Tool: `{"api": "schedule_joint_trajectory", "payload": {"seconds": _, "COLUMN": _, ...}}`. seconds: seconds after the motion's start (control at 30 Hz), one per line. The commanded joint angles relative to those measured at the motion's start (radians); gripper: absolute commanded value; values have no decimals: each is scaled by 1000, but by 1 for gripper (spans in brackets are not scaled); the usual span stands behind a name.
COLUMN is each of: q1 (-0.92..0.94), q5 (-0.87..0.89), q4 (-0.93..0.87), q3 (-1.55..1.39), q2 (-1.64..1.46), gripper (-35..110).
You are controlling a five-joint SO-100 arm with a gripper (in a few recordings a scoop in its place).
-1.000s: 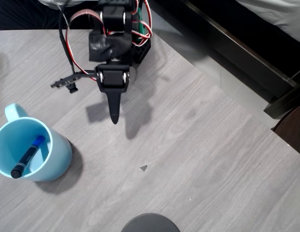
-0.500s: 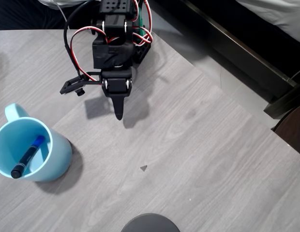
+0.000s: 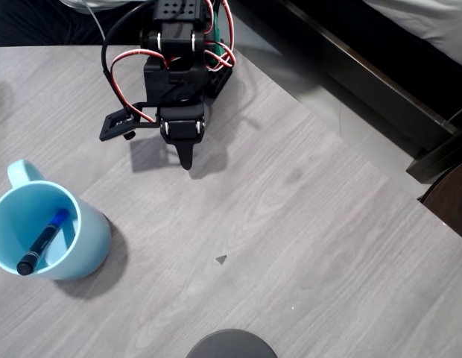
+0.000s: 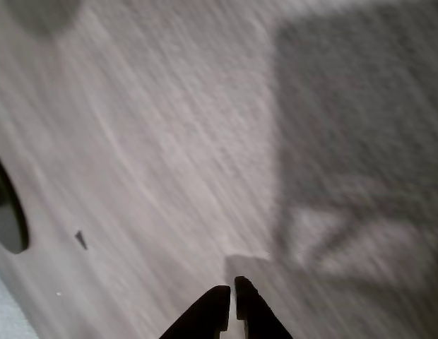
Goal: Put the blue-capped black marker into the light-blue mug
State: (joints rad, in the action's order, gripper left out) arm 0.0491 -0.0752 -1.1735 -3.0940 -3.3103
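Blue-capped black marker [image 3: 42, 241] is already inside the light-blue mug [image 3: 86, 242], lower left of the overhead frame. It leans diagonally, blue cap down toward the mug's far side, black end up on the near-left rim. Task looks done.

Gripper [image 3: 185, 159] sits top centre of the overhead view, close to the arm base and well apart from the mug. Fingers are pressed together with nothing between them; the wrist view [image 4: 231, 302] confirms the tips nearly touching over bare worktop [image 3: 305, 246].

Handling, my read:
- Marker: light, rigid, smooth plastic barrel, so probably slippery and prone to rolling. For a re-grasp, pinch across the barrel near mid-length, by the cap seam.
- Mug: ceramic, heavy relative to the marker, stable, chips if knocked. Loop handle [image 3: 20, 173] points to the upper left; the rim wall is the other option.
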Motion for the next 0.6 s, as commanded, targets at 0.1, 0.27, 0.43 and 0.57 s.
{"api": "schedule_joint_trajectory", "payload": {"seconds": 0.1, "q1": 0, "q5": -9, "q4": -44, "q3": -5, "q2": -26, "gripper": 0}}
{"api": "schedule_joint_trajectory", "payload": {"seconds": 0.27, "q1": 2, "q5": -3, "q4": -54, "q3": -5, "q2": -26, "gripper": 0}}
{"api": "schedule_joint_trajectory", "payload": {"seconds": 0.43, "q1": -2, "q5": -5, "q4": -54, "q3": -5, "q2": -26, "gripper": 0}}
{"api": "schedule_joint_trajectory", "payload": {"seconds": 0.57, "q1": 0, "q5": -5, "q4": -54, "q3": -6, "q2": -26, "gripper": 0}}
